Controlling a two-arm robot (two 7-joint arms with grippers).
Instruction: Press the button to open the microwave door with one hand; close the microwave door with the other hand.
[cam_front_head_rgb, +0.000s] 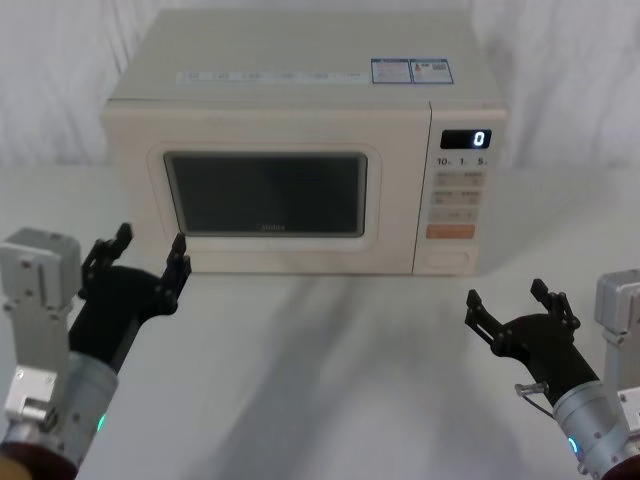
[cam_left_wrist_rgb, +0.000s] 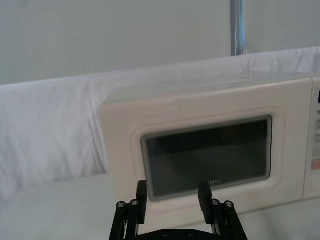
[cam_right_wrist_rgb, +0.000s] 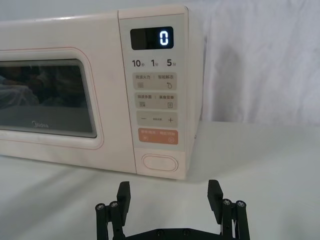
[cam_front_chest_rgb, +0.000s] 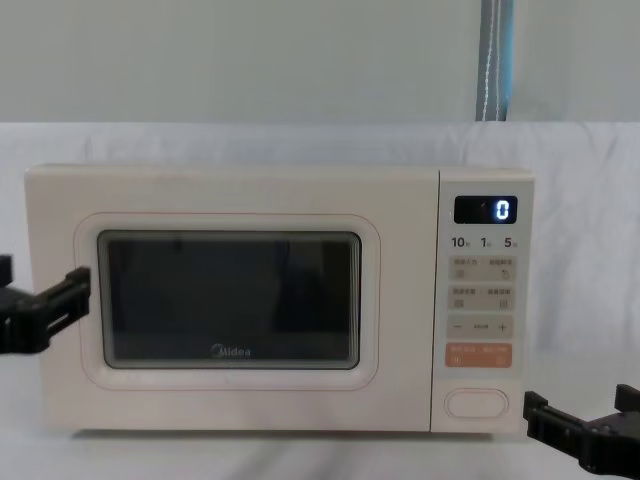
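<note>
One microwave door (cam_front_head_rgb: 265, 190) closed, one button (cam_front_head_rgb: 447, 262), two grippers, left gripper (cam_front_head_rgb: 150, 252), right gripper (cam_front_head_rgb: 510, 303), jaws parted

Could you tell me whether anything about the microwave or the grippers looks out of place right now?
Nothing stands out: the microwave door sits shut and flush, the button looks intact, and the left gripper and right gripper hover open, short of it.

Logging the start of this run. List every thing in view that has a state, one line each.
microwave door: shut, flush with the front.
button: not pressed, nothing touching it.
display: lit, reads 0.
left end effector: open, empty, short of the door.
right end effector: open, empty, short of the control panel.
</note>
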